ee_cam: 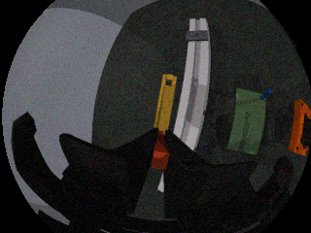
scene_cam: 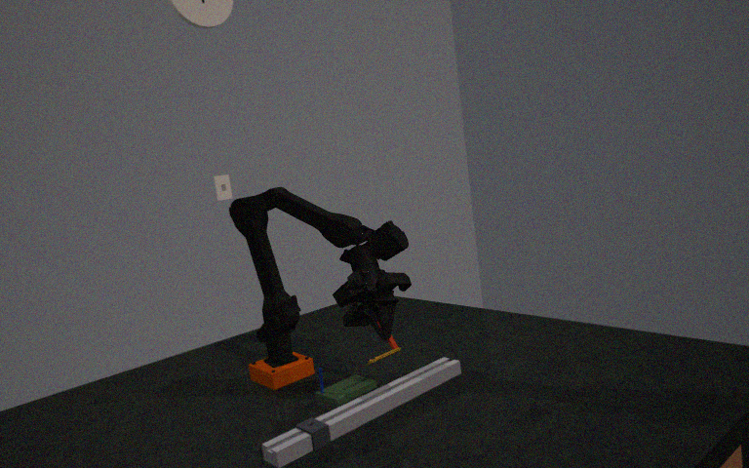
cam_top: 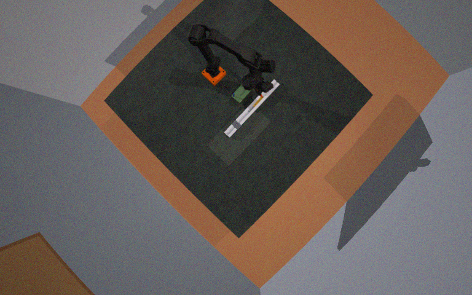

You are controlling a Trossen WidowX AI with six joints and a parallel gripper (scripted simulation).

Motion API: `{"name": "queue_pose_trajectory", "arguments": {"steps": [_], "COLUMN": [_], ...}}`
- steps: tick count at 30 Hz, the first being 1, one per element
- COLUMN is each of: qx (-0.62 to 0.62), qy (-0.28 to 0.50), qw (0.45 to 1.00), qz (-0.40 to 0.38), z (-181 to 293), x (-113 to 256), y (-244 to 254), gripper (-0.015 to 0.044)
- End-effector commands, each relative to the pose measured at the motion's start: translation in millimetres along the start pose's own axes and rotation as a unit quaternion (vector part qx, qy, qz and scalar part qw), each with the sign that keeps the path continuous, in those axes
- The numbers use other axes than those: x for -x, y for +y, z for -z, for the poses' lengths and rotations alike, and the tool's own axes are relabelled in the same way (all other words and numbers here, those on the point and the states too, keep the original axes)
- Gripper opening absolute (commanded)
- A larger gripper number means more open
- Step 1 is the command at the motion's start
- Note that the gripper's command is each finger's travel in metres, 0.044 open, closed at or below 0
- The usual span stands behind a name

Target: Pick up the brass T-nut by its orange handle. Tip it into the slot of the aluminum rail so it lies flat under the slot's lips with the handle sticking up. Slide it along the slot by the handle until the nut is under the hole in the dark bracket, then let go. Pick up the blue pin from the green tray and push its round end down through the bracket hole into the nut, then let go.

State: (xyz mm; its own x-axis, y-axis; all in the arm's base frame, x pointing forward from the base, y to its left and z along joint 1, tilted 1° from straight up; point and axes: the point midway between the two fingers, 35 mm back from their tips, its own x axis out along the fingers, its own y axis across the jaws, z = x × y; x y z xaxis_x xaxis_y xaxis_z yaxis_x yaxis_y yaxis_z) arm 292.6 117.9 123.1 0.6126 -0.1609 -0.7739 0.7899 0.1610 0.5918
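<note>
Bracket (cam_top: 236,125) (scene_cam: 320,438) (ee_cam: 193,36), dark and at the left of the exterior view, is set across the rail (cam_top: 244,117) (scene_cam: 396,392) (ee_cam: 205,73) near one end, so the slot is left exposed toward the right for the nut's entry. Behind the rail, the blue pin (cam_top: 233,94) (scene_cam: 320,380) (ee_cam: 265,94) is stood upright at the left end of the green tray (cam_top: 239,93) (scene_cam: 340,394) (ee_cam: 241,138), probably so that it can be gripped from above later. Farther right, the brass T-nut (cam_top: 257,101) (scene_cam: 383,356) (ee_cam: 165,104) is held in the air, its orange handle (cam_top: 261,96) (scene_cam: 393,342) (ee_cam: 160,157) clamped between the fingers of the tool (cam_top: 259,95) (scene_cam: 389,337) (ee_cam: 163,131). By this grip the brass is kept free of the fingers, presumably for tipping it under the lips. Its long axis is aimed roughly along the slot, its free end pointed toward the bracket and dipped lower than the handle end. Alignment over the slot seems to be needed next.
</note>
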Motion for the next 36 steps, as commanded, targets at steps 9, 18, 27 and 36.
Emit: {"name": "queue_pose_trajectory", "arguments": {"steps": [9,18,27,36], "qx": [-0.011,-0.017,-0.024,-0.029], "qy": [-0.002,-0.001,0.000,0.001], "qw": [1.000,0.999,0.999,0.998], "qz": [-0.022,-0.035,-0.049,-0.060], "z": [-2.1,-2.8,-3.5,-4.2], "x": [1.9,2.5,3.1,3.6], "y": [-2.1,-4.7,-7.5,-9.8], "gripper": [-0.0150,-0.0150,-0.0150,-0.0150]}}
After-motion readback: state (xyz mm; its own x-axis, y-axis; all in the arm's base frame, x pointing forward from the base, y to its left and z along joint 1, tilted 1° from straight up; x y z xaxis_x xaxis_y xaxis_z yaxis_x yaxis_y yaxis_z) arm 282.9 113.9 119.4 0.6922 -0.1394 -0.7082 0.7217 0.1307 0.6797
